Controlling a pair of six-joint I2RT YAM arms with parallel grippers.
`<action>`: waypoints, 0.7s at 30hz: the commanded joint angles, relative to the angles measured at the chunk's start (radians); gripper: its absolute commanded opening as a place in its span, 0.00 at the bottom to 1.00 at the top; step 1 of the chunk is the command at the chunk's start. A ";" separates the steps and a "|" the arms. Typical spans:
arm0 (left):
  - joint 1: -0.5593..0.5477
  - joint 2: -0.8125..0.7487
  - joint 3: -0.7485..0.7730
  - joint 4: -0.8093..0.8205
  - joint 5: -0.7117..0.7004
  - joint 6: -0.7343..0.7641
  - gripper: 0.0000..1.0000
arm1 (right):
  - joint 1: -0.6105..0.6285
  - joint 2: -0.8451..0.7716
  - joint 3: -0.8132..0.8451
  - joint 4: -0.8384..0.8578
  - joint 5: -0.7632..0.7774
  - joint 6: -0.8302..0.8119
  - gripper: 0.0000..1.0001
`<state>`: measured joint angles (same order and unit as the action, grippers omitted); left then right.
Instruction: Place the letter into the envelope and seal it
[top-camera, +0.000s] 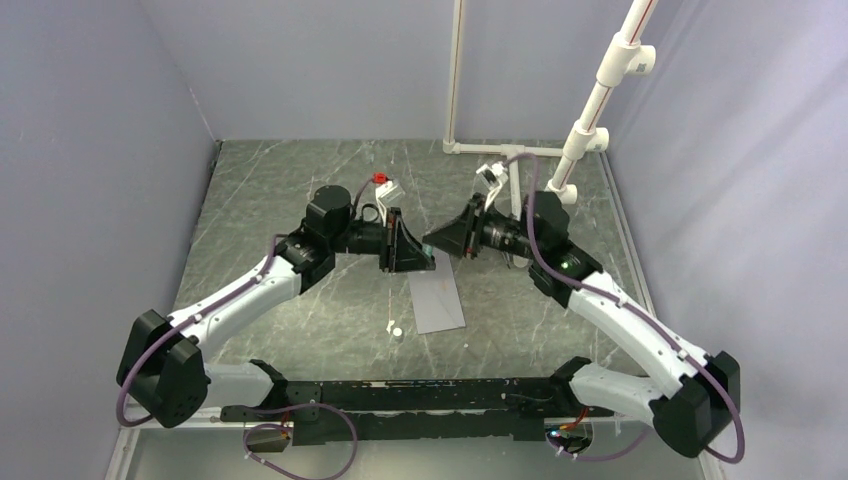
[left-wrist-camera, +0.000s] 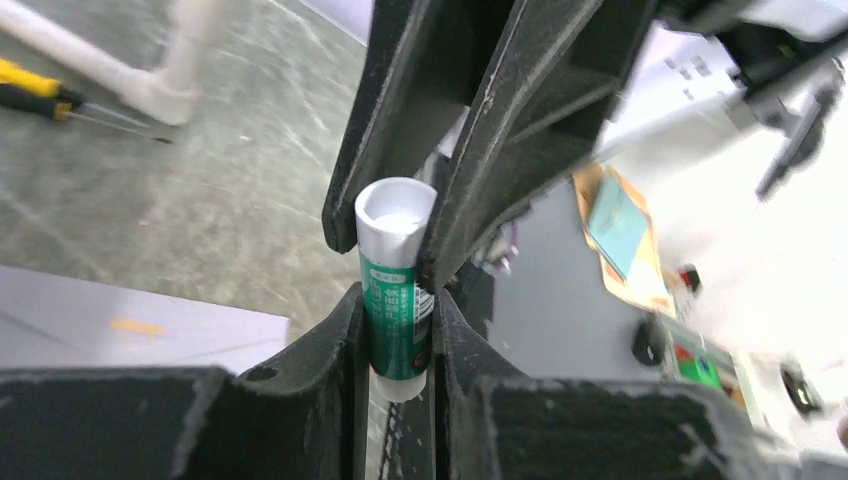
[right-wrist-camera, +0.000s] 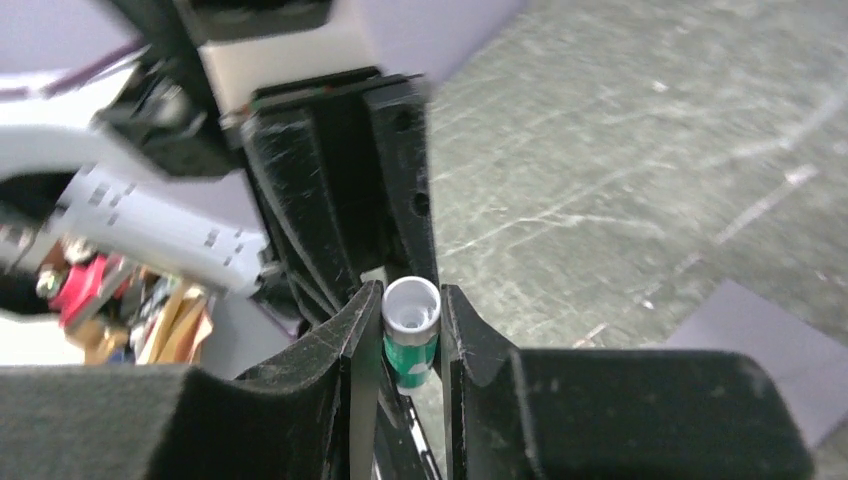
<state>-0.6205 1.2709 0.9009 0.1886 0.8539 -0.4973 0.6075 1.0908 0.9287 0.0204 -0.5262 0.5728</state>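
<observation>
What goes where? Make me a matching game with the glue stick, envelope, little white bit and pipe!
1 white glue stick tube with green label
2 flat grey paper envelope
3 small white round bit
4 tall white plastic pipe

A back right
B gripped by left claw and right claw
C lying beneath the claws
D just left of the envelope

Pairs: 1-B, 2-C, 3-D, 4-A

Only print in view: green label w/ white lettering on the glue stick, which sits in the left claw. It has a few short rows of chars, too blurred to read, so no brand or no. legible. From right wrist cam the same label shows as a green band, lettering unreadable. Small orange mark on the envelope, not legible as txt.
</observation>
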 joint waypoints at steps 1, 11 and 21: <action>-0.008 -0.033 0.065 -0.059 0.232 0.071 0.03 | 0.002 -0.123 -0.099 0.404 -0.474 -0.125 0.00; -0.013 -0.062 0.068 -0.025 0.386 0.110 0.02 | 0.001 -0.099 0.053 0.125 -0.646 -0.301 0.00; -0.014 -0.070 0.036 -0.028 -0.141 0.086 0.02 | 0.030 -0.038 0.090 -0.026 0.209 0.139 0.56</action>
<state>-0.6384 1.2167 0.9520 0.0990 0.9070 -0.3817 0.6102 1.0359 0.9844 0.0338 -0.6300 0.5011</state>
